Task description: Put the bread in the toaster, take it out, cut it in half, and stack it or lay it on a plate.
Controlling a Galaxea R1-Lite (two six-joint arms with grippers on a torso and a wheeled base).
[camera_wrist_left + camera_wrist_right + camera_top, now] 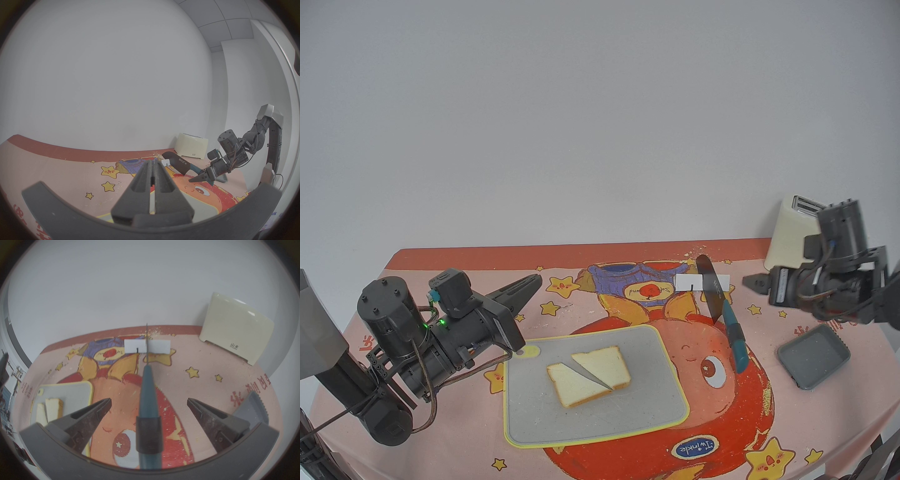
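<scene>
From the head, the bread (575, 386) lies on the grey cutting board (550, 419) in the middle of the desk (456, 275), split corner to corner into two triangles with a thin gap between them. The left gripper (531, 284) hangs over the desk just beyond the board's far left corner, apart from the bread. The knife (725, 310) sits to the right of the board, its dark blade crossing a small white holder (686, 282) and its teal handle pointing toward the robot. The right gripper (751, 282) is just right of the blade, not touching it. The cream toaster (794, 237) stands at the far right corner, and the grey plate (814, 356) rests near the right edge. In the left wrist view, the left gripper (153, 162) has its fingers pressed flat together with nothing between them; beyond it are the knife (179, 164), toaster (191, 146) and right gripper (192, 179). In the right wrist view, the right gripper (149, 403) has its fingers spread wide, one on each side of the knife (147, 387) handle and clear of it; the bread (53, 407) shows on the board (73, 393).
</scene>
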